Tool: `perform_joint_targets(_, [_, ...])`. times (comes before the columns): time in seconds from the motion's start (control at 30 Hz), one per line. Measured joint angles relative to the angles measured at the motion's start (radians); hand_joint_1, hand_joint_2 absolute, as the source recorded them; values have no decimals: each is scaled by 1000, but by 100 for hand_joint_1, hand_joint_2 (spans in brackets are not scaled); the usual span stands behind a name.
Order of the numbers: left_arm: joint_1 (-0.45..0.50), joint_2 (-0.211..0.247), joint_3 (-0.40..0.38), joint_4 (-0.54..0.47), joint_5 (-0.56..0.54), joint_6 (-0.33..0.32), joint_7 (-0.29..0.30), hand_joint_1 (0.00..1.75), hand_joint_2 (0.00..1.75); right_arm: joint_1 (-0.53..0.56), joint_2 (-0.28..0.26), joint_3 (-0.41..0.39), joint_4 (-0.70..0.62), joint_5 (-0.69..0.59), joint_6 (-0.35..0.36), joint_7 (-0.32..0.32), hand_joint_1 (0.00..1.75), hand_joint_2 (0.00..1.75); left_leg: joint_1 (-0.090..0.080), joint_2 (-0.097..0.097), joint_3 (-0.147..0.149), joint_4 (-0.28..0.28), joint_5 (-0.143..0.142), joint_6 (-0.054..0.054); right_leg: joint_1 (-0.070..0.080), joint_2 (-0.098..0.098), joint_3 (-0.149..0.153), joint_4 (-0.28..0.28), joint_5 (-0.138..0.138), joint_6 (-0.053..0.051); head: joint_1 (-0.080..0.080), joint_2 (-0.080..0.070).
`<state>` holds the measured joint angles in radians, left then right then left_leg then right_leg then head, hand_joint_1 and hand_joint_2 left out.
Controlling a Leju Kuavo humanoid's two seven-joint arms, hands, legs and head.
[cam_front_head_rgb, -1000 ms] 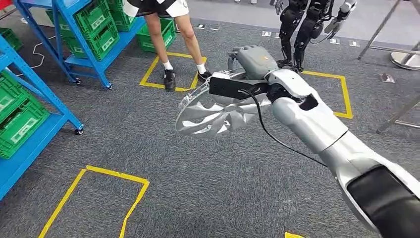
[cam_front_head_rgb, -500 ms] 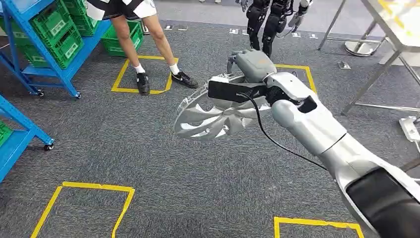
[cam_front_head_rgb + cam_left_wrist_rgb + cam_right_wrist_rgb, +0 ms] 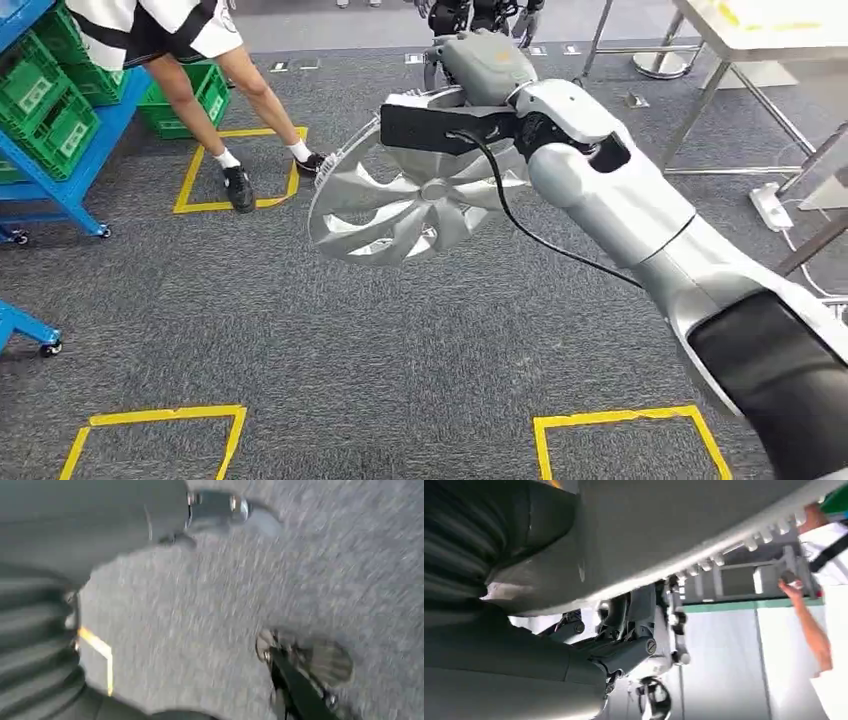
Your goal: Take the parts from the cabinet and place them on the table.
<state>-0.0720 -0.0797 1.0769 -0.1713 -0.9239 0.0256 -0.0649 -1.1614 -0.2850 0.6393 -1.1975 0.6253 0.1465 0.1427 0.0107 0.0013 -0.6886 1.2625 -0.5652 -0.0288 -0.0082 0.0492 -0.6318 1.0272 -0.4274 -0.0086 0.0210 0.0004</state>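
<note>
Whole pic slid since a sec ago: robot turned, blue shelves (image 3: 60, 150) w/ green bins now far left. Person (image 3: 190, 60) stands by them. Right hand (image 3: 480, 75) grips the silver wheel cover (image 3: 400, 215) up over the carpet. Tabletop (image 3: 760, 30) now top right, so drop-off is near. Left hand (image 3: 90, 545): can't tell.

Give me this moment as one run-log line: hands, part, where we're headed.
right hand: holds silver wheel cover above carpet | left hand: blurred, state unclear | table: ahead to the right, nothing placed yet | person: by blue rack
</note>
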Motion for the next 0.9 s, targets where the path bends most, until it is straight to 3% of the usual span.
perform_joint_targets(0.03, [-1, 0, 0, 0, 0, 0, 1, 0, 175, -9, 1, 0, 2, -1, 2, 3, 175, 175, 4, -11, 38, -84, 47, -1, -2, 11, 0, 3, -2, 3, 0, 0])
perform_joint_targets(0.07, [-1, 0, 0, -1, -1, 0, 2, 0, 175, -19, 2, 0, 3, -2, 4, 4, 175, 175, 12, -44, 74, -164, 84, -4, -4, 20, -2, 9, -5, 8, 0, 0])
perform_joint_targets(0.1, [0, -2, 0, -1, -1, -2, 4, 0, 175, -30, 2, 0, 4, -4, 5, 4, 175, 175, 13, -82, 89, -194, 66, -5, 2, 32, -10, 17, -6, 18, 0, 0])
perform_joint_targets(0.23, [-9, -3, 18, -3, 38, -17, 7, 0, 175, -62, -3, 3, 15, -2, 28, 34, 175, 175, 7, -43, 93, -201, 71, 25, -8, 76, -22, 6, 11, 46, 0, 0])
perform_joint_targets(0.27, [-13, -5, 24, -3, 46, -18, 3, 0, 175, -70, -8, 3, 16, 1, 32, 39, 175, 175, 11, -29, 95, -207, 76, 35, -8, 44, -30, 16, 3, 46, 2, 0])
perform_joint_targets(0.3, [-16, -4, 27, -5, 51, -18, -2, 0, 175, -83, -13, 4, 19, 1, 38, 44, 175, 175, 9, -21, 94, -209, 77, 42, -1, -7, -49, 55, -24, 49, 9, 0])
perform_joint_targets(0.33, [-16, -4, 31, -6, 56, -18, -5, 0, 175, -95, -13, 4, 21, 1, 41, 46, 175, 175, 6, -11, 93, -209, 77, 45, -1, -27, -81, 122, -59, 52, 10, 0])
perform_joint_targets(0.4, [-15, -3, 39, -8, 61, -19, -9, 0, 175, -112, -14, 7, 29, -1, 53, 46, 175, 175, 1, 15, 92, -207, 74, 49, -1, -37, -160, 287, -124, 54, 10, 0])
perform_joint_targets(0.43, [-15, -3, 43, -8, 63, -18, -10, 0, 175, -114, -16, 7, 32, -3, 58, 47, 175, 175, -1, 27, 93, -207, 73, 51, -1, -37, -178, 323, -127, 53, 10, 0])
perform_joint_targets(0.47, [-16, -3, 44, -8, 64, -19, -11, 0, 175, -114, -18, 8, 34, -3, 60, 48, 175, 175, -2, 38, 94, -207, 72, 52, 0, -38, -171, 309, -109, 50, 10, 0])
perform_joint_targets(0.5, [-17, -3, 46, -8, 64, -18, -11, 0, 175, -116, -20, 8, 36, -3, 60, 48, 175, 175, -4, 48, 96, -206, 70, 52, 1, -40, -140, 249, -74, 46, 10, 0])
perform_joint_targets(0.53, [-18, -4, 48, -8, 64, -19, -11, 0, 175, -121, -22, 8, 36, -3, 60, 48, 175, 175, -5, 58, 99, -206, 67, 51, 4, -51, -86, 150, -29, 40, 10, 0])
perform_joint_targets(0.57, [-18, -5, 49, -8, 64, -19, -11, 0, 175, -127, -23, 8, 36, -3, 60, 48, 175, 175, -6, 67, 102, -206, 65, 50, 10, -76, -34, 58, 5, 33, 10, 0])
perform_joint_targets(0.6, [-17, -5, 50, -8, 64, -19, -11, 0, 175, -133, -23, 8, 36, -3, 60, 48, 175, 175, -10, 75, 102, -206, 62, 45, 25, -127, -13, 14, -11, 22, 9, 0])
perform_joint_targets(0.73, [-20, -8, 53, -8, 64, -19, -12, 0, 175, -143, -27, 9, 39, -4, 62, 48, 175, 175, -11, 108, 115, -215, 58, 29, 31, -81, -10, 3, 0, 7, 9, 0])
perform_joint_targets(0.77, [-20, -8, 54, -10, 63, -19, -12, 0, 175, -146, -27, 10, 39, -7, 64, 48, 175, 175, -11, 97, 108, -212, 51, 21, 17, -74, -1, -8, 6, 0, 8, 0])
perform_joint_targets(0.8, [-20, -7, 54, -10, 57, -18, -11, 0, 175, -154, -28, 11, 40, -9, 70, 50, 175, 175, -8, 43, 102, -187, 32, 17, 14, -67, 1, -10, 6, -3, 8, 0])
perform_joint_targets(0.83, [-19, -9, 54, -9, 53, -16, -10, 0, 175, -161, -29, 12, 42, -10, 74, 54, 175, 175, -7, 18, 80, -136, 3, 16, 12, -61, 1, -10, 7, -6, 7, 0])
perform_joint_targets(0.9, [-11, -11, 54, -9, 47, -10, 0, 0, 175, -160, -29, 16, 48, -17, 77, 54, 175, 175, -5, 4, 2, 22, -60, 10, 11, -37, 0, -10, 6, -8, 8, 0])
